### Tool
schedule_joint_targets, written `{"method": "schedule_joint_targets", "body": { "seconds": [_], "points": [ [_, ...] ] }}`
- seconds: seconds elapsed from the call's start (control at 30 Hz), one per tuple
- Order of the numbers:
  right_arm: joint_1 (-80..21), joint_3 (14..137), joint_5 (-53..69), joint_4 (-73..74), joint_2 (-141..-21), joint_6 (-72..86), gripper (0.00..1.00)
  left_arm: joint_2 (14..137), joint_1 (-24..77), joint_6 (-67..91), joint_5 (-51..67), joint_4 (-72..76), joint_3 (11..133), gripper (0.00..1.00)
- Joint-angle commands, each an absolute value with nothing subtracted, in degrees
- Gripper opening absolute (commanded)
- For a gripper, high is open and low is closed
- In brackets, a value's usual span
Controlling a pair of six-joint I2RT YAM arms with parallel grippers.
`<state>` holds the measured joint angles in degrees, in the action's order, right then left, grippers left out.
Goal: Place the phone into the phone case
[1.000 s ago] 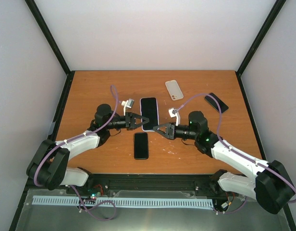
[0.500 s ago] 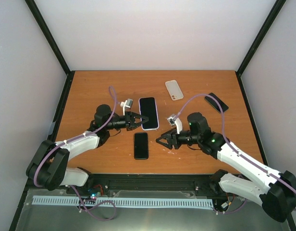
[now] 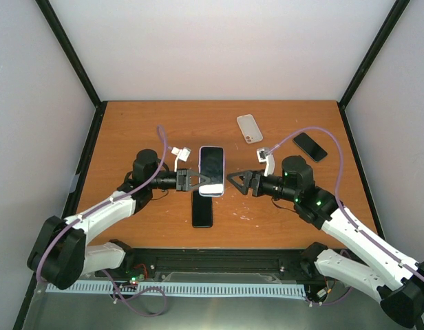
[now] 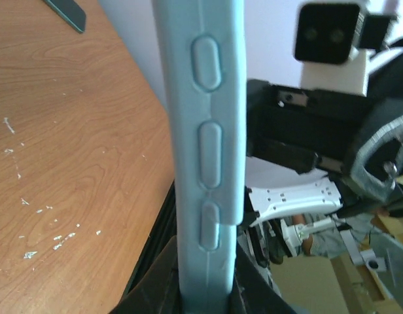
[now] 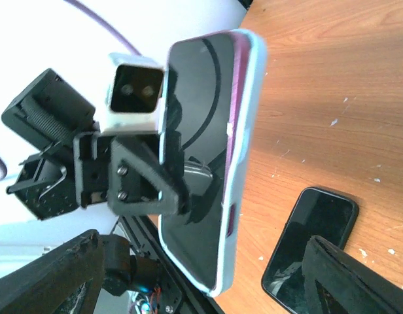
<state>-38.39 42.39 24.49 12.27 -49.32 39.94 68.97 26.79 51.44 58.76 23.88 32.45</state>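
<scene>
My left gripper [image 3: 197, 181] is shut on the left edge of the phone [image 3: 212, 168] and holds it above the table. The phone sits in a light blue phone case. In the left wrist view the case's side [image 4: 208, 131], with its button bumps, rises from between the left gripper's [image 4: 205, 288] fingers. In the right wrist view the phone's dark screen [image 5: 201, 131] faces my right gripper [image 5: 201, 245], with a purple strip showing inside the case rim [image 5: 250, 111]. My right gripper [image 3: 234, 181] stands open just right of the phone, touching nothing.
A bare black phone [image 3: 202, 208] [image 5: 313, 239] lies on the wooden table [image 3: 129, 130] under the held one. A pale clear case [image 3: 249, 128] lies at the back. Another black phone [image 3: 310, 146] [image 4: 67, 13] lies at the right.
My right gripper has opened, dipped toward the near edge, then come back level with the phone. The left gripper kept its hold, and the phone moved slightly nearer and tilted up.
</scene>
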Motion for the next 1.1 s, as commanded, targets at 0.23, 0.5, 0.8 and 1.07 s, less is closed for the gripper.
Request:
{"method": "schedule_joint_targets", "body": {
  "seconds": [0.23, 0.5, 0.8, 1.07],
  "points": [
    [-38.6, 46.5, 33.0, 0.2, -54.7, 44.3, 0.80, 63.4, 28.3, 37.2, 69.6, 18.6, 35.8, 0.04],
    [-38.7, 48.7, 35.4, -0.9, -57.6, 43.9, 0.77, 62.4, 29.4, 34.3, 71.1, 17.9, 36.4, 0.04],
    [-38.5, 46.2, 39.3, -8.4, -55.9, 47.8, 0.19, 63.4, 29.4, 31.1, 68.7, 12.7, 37.7, 0.04],
    [-38.5, 44.4, 38.8, -8.5, -54.7, 46.6, 0.03, 62.7, 29.4, 36.0, 66.4, 16.7, 37.7, 0.30]
  ]
}}
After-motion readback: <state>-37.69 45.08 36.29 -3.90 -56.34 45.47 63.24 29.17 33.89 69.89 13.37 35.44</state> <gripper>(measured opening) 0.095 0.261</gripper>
